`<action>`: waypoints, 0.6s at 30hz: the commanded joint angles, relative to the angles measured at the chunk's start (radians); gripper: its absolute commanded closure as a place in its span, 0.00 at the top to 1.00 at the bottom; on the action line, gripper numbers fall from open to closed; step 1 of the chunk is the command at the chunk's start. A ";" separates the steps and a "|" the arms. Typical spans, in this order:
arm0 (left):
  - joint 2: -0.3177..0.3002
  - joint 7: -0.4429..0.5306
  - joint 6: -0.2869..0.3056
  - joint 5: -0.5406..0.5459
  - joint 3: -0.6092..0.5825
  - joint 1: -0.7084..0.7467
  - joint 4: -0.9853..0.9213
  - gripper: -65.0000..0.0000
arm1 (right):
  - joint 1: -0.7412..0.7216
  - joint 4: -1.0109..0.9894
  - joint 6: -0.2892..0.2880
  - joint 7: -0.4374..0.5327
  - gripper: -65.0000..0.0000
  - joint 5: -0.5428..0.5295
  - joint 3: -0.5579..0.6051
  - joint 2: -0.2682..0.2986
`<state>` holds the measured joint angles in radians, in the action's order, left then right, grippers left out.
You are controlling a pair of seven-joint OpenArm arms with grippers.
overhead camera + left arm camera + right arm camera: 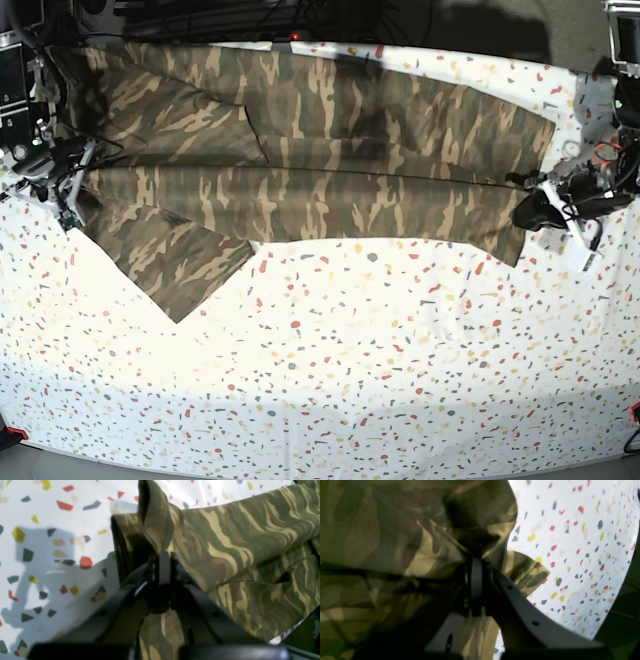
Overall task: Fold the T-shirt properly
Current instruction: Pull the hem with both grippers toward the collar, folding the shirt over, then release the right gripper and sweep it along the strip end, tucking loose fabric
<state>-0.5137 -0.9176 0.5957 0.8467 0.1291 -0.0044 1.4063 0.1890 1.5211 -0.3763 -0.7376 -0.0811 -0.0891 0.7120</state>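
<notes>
Base view shows me mid-fold, my left gripper (527,208) and right gripper (72,185) each pinched tight on an edge of the T-shirt (320,160) spread across the speckled table (400,360), so next both must let go of that edge.

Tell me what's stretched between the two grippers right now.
Base view: the camouflage T-shirt spans the whole gap, pinched by the right gripper at one end and the left gripper at the other, above the speckled tablecloth.
</notes>
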 commanded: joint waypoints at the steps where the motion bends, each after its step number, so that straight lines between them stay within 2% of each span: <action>1: -0.021 0.020 0.001 0.010 0.010 -0.011 0.016 0.00 | -0.008 0.015 0.018 -0.004 0.00 -0.004 -0.010 0.027; 5: -0.021 0.021 0.001 0.010 0.010 -0.009 0.016 0.00 | -0.008 0.015 0.018 -0.019 0.00 -0.035 -0.010 0.027; 6: -0.021 0.021 0.001 0.010 0.010 -0.009 0.016 0.00 | -0.008 0.015 0.018 -0.020 0.07 -0.035 -0.010 0.027; 7: -0.021 0.021 0.002 0.010 0.010 -0.009 0.016 0.00 | -0.008 0.015 0.018 -0.020 0.18 -0.035 -0.010 0.028; 9: -0.021 0.021 0.003 0.010 0.010 -0.009 0.016 0.19 | -0.008 0.015 0.018 -0.019 0.36 -0.034 -0.010 0.027; 11: -0.021 0.021 0.003 0.010 0.010 -0.009 0.016 0.36 | -0.009 0.015 0.018 -0.019 0.49 -0.034 -0.010 0.028; 13: -0.021 0.021 0.003 0.005 0.010 -0.009 0.016 0.43 | -0.009 0.015 0.018 -0.019 0.52 -0.026 -0.010 0.028; 16: -0.022 0.033 0.003 -0.007 0.010 -0.010 0.016 0.43 | -0.011 0.015 0.027 -0.007 0.52 -0.027 -0.010 0.029; 18: -0.021 0.084 0.003 -0.007 0.010 -0.010 0.016 0.43 | -0.022 0.019 0.042 0.047 0.52 -0.028 -0.010 0.028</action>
<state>-0.5152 -0.8524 0.5949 0.8185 0.1291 0.0006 1.4063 0.1852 1.5211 -0.3466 -0.7036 -0.1143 -0.0891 0.7143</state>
